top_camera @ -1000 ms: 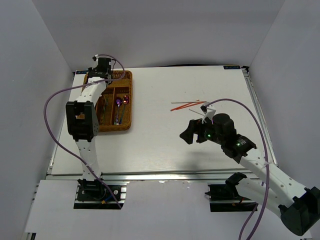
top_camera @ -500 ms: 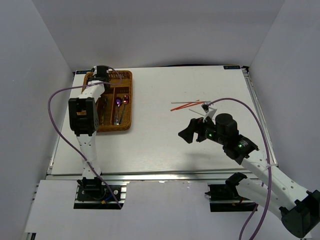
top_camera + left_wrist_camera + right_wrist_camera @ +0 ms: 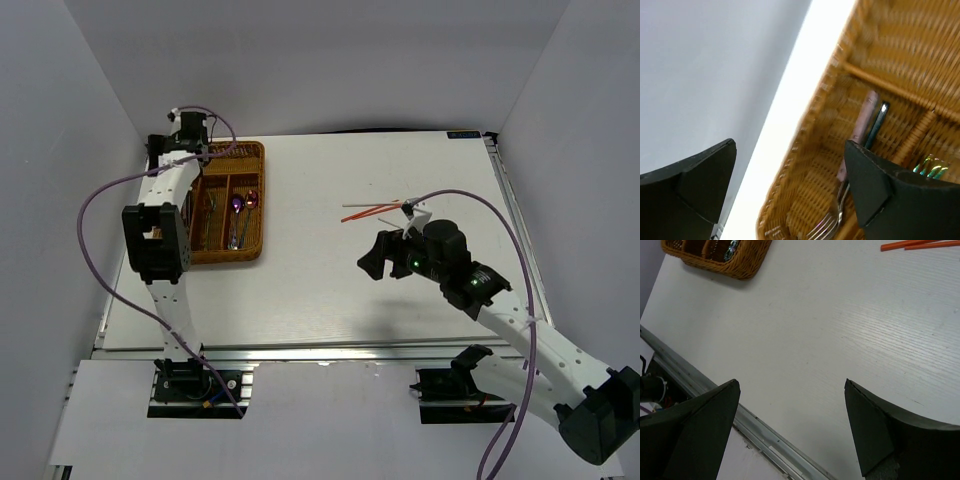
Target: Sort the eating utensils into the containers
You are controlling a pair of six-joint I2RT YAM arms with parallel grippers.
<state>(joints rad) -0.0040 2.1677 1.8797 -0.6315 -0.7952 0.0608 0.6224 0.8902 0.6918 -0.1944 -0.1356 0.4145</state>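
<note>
While the left tool (image 3: pixel 790 185) and right tool (image 3: pixel 790 430) hang spread, a shallow pinch could skid the red chopsticks (image 3: pixel 371 212) across the bench (image 3: pixel 320 290).

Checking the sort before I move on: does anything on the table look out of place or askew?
The red and white chopsticks lie loose on the table, fanned at slight angles to each other, well right of the wicker tray. The spoons and fork in view lie inside its slots. Nothing looks spilled or damaged.
</note>
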